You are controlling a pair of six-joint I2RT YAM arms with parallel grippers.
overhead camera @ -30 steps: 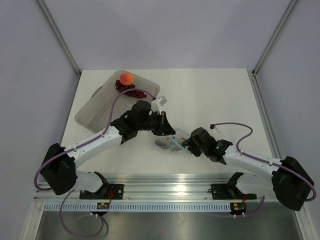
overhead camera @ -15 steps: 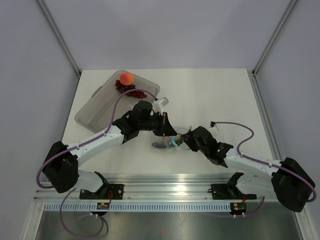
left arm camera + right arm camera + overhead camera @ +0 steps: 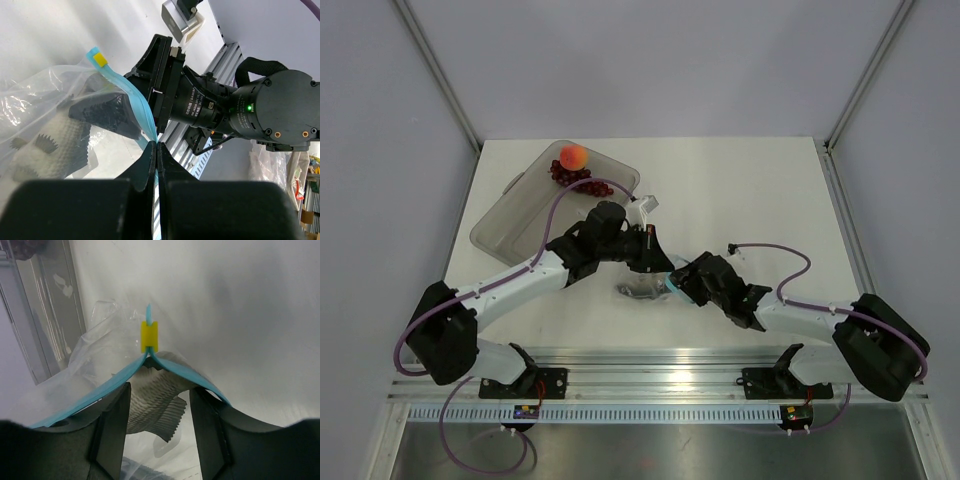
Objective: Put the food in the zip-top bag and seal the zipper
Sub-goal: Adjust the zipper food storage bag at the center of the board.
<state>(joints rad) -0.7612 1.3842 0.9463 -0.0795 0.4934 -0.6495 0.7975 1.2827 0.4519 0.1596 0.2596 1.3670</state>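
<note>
Other food: the peach [image 3: 572, 156] and the grapes [image 3: 578, 180] lie together in the far corner of the grey tray [image 3: 515, 220], well apart from the bag. Neither has been moved.
Bag: the clear zip-top bag [image 3: 642, 290] lies crumpled on the white table [image 3: 740, 190] between the two arms, near the front edge.
Zipper: the blue-teal zipper [image 3: 131, 95] is unsealed. Its two lips part below the yellow slider [image 3: 149, 336] at one end.
Left gripper: the left gripper [image 3: 156, 150] is clenched on the zipper strip and holds one lip up.
Right gripper: the right gripper [image 3: 160, 390] is at the bag's mouth with its fingers spread apart, pinching nothing that shows.
Progress: well along, by my reading. The mouth is open, the fish is in the bag, and sealing is left to do.
In the way: both arms crowd the mouth. The pale ridged fish shows through the plastic.
</note>
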